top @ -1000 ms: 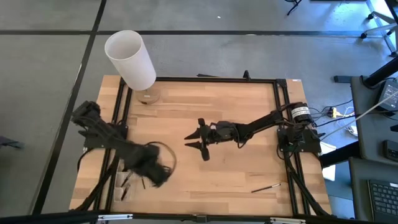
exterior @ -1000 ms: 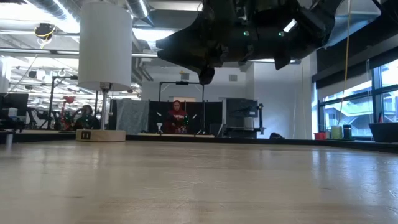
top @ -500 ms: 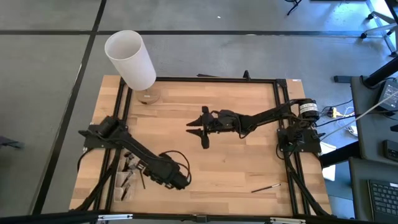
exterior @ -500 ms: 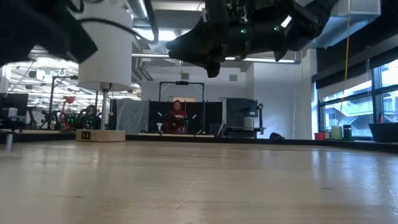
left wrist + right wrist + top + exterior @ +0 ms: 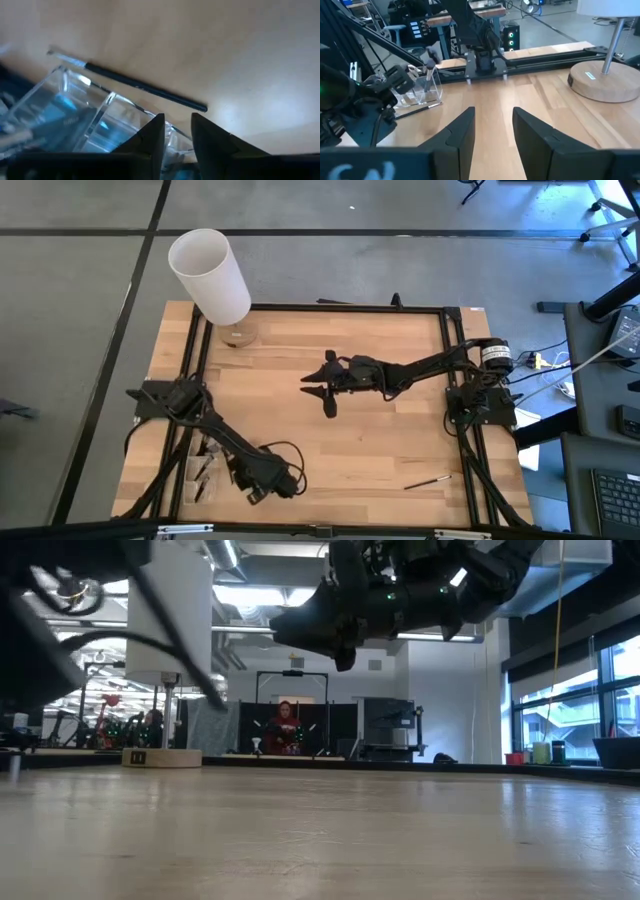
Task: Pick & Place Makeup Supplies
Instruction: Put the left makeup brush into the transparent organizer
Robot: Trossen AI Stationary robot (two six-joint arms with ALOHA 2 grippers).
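Pale wood tabletop (image 5: 330,430) carries no legible writing: a thin dark-handled brush (image 5: 135,86) with a pale tip lies just beside a clear plastic organizer (image 5: 75,120) under the left gripper (image 5: 177,131), fingers parted and empty, another brush (image 5: 427,481) lies near the front edge, and the right gripper (image 5: 492,125) hovers released mid-table, near a lamp's round base (image 5: 605,80).

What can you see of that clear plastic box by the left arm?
The clear organizer looks like see-through acrylic, split by thin upright walls into open-topped compartments. It sits at the table's left edge, near the front corner, with a few dark makeup brushes in it. One thin brush lies flat on the wood alongside it; whether they touch is unclear. The left hand hovers close above its rim.
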